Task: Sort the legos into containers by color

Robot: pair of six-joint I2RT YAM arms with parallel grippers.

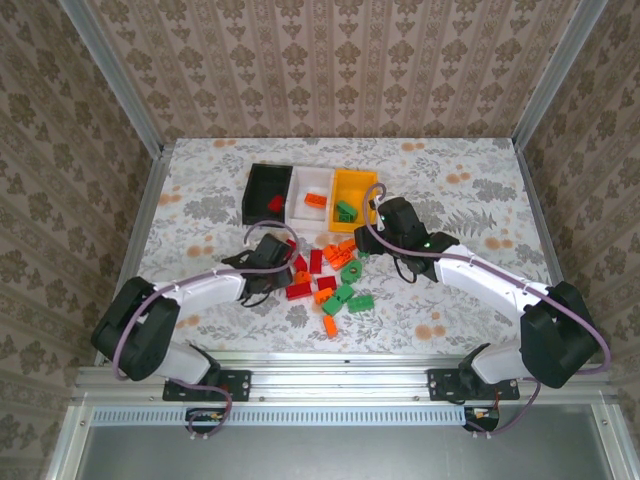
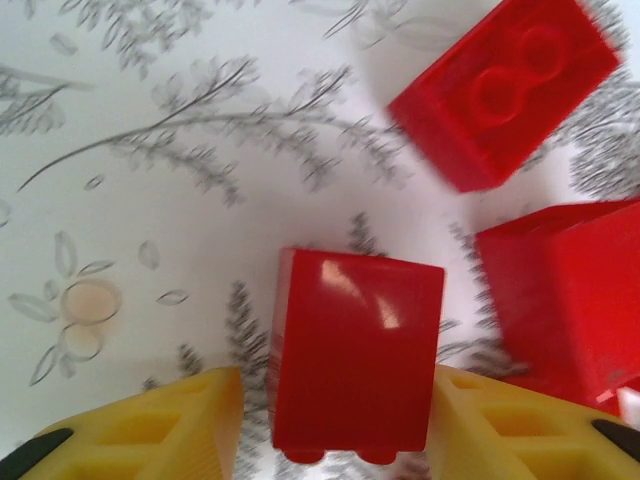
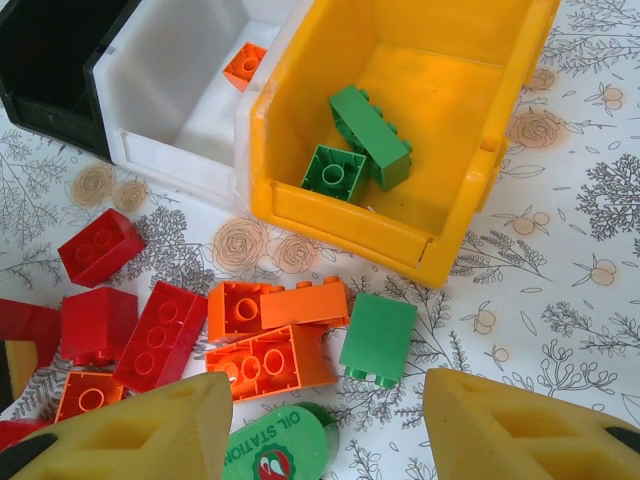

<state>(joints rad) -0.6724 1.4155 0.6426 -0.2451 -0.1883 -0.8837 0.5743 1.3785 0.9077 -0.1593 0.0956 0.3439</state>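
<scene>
Three joined containers (image 1: 296, 168) stand on the surface (image 1: 470, 210) just beyond both tools. The left tool (image 2: 335, 425) hangs low over the surface, its yellow fingers (image 2: 170, 430) spread to either side of a red lego (image 2: 358, 360). A sliver of surface shows between the left finger and that brick, so it is straddled rather than pinched. Two more red bricks (image 2: 505, 90) lie ahead of this tool and to its right, one of them close beside the straddled brick.

The right tool (image 3: 325, 425) is spread wide and holds nothing. A green round piece (image 3: 280, 450) marked OIL STATION lies on the surface between its fingers. Directly ahead of it sits the yellow bin (image 3: 300, 130), with two green legos (image 3: 370, 135) inside, touching each other. Ahead and to its left is the white bin (image 3: 170, 90), holding one orange lego (image 3: 245, 65). Farther left is the black bin (image 3: 50, 60), with one red piece (image 1: 276, 204) in it.

Loose bricks lie between this tool and the bins: a green brick (image 3: 378, 338) just ahead, three orange bricks (image 3: 280, 305) touching beside it, and red blocks (image 3: 160, 333) farther left.
</scene>
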